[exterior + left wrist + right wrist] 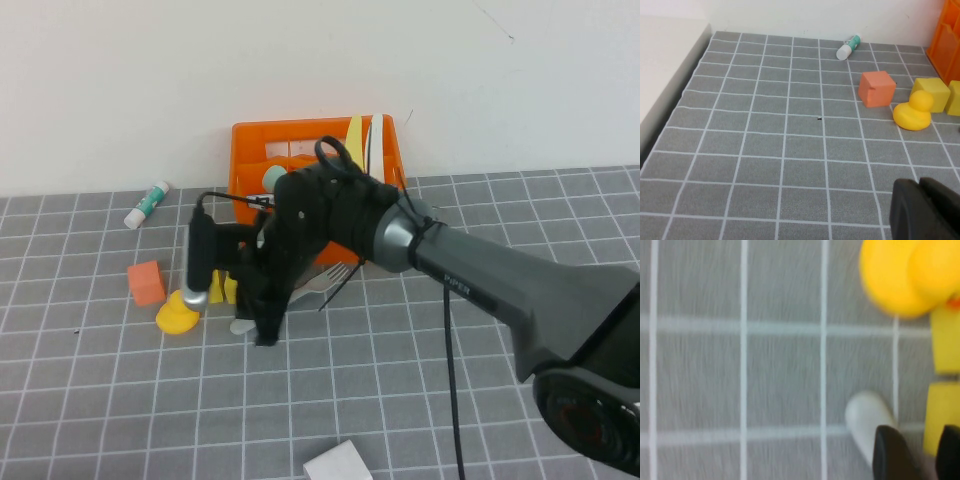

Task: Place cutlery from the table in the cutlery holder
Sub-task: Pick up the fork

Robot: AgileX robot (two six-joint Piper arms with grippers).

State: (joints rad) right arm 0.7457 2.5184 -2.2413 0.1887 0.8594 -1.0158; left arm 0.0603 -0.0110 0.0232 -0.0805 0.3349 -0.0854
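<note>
One narrow-gapped right gripper [915,452] over a pale spoon [865,422]; left gripper [922,210], shut, parked apart.

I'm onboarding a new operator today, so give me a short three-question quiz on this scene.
1. True or false: the yellow knife stands in the cutlery holder.
2. Which cutlery piece lies on the table by the right end effector, which is low and open? A fork, B white knife, C yellow knife.
3. Fill in: the left end effector, parked over bare tiles, faces a yellow rubber ____.
Key: 1 true; 2 A; 3 duck.
</note>
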